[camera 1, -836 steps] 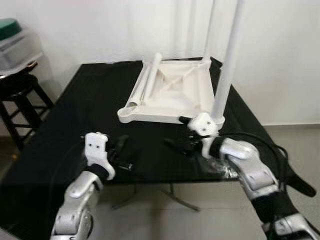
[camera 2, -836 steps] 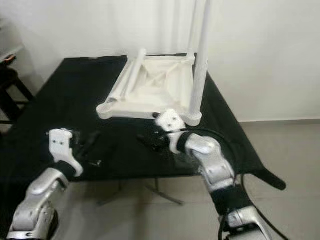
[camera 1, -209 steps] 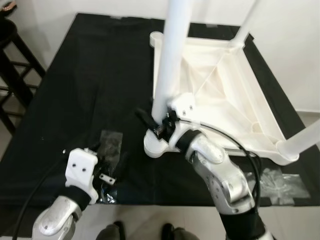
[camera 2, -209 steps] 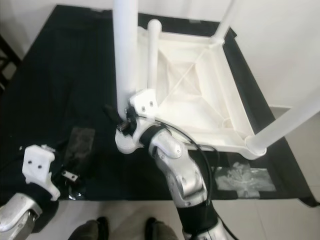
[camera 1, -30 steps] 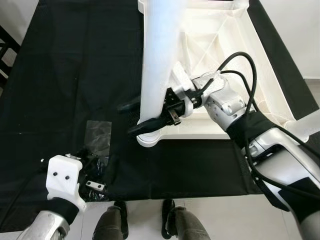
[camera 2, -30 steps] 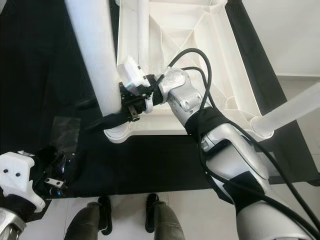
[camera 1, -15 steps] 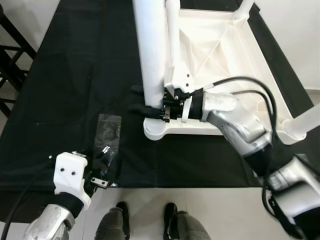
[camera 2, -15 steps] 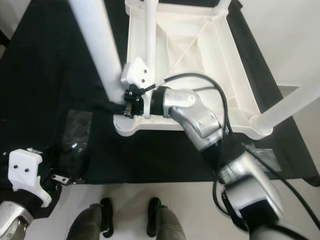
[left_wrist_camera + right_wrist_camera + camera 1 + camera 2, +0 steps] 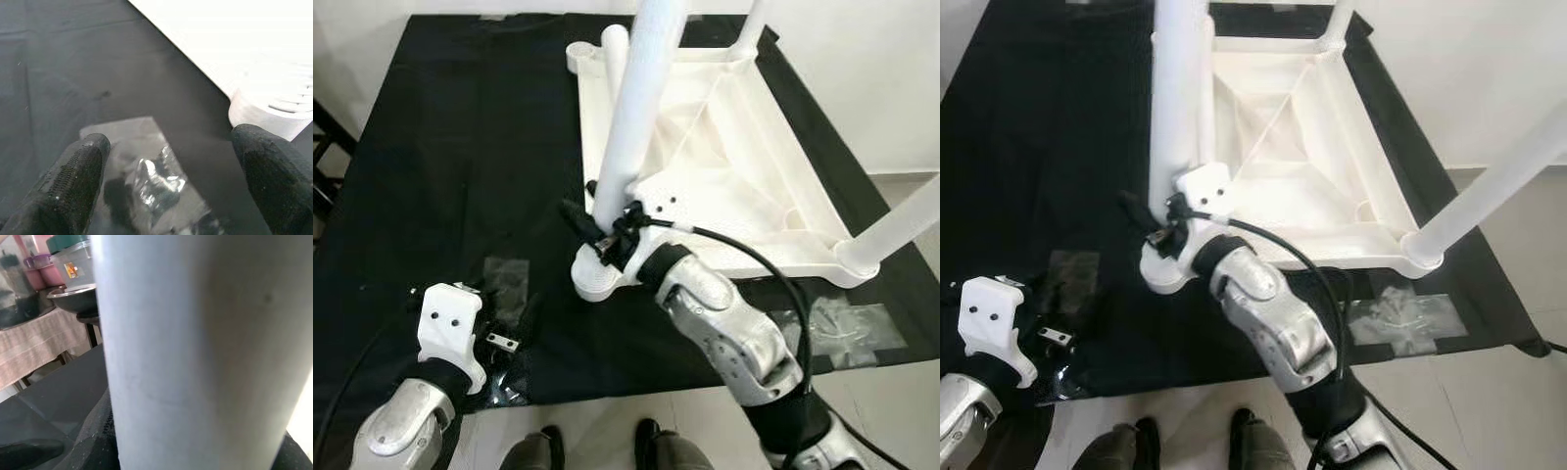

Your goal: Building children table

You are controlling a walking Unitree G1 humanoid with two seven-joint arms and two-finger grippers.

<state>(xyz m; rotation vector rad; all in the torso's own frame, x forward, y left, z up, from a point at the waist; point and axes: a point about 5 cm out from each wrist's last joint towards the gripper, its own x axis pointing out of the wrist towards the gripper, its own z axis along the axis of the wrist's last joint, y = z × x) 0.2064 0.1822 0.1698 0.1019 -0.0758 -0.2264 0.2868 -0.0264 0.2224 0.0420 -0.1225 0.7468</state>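
Table top (image 9: 724, 186), white and upside down, lies on the black cloth (image 9: 460, 147), toward its far right part, leaving broad bare cloth on the robot's left. A white leg (image 9: 636, 108) stands in the near-left corner socket (image 9: 597, 279), and the right gripper (image 9: 597, 235) is clamped around that leg just above the socket. Another leg (image 9: 901, 230) rises from the near-right corner. The left gripper (image 9: 166, 181) hangs with fingers spread over a clear plastic bag (image 9: 504, 279) near the cloth's front edge.
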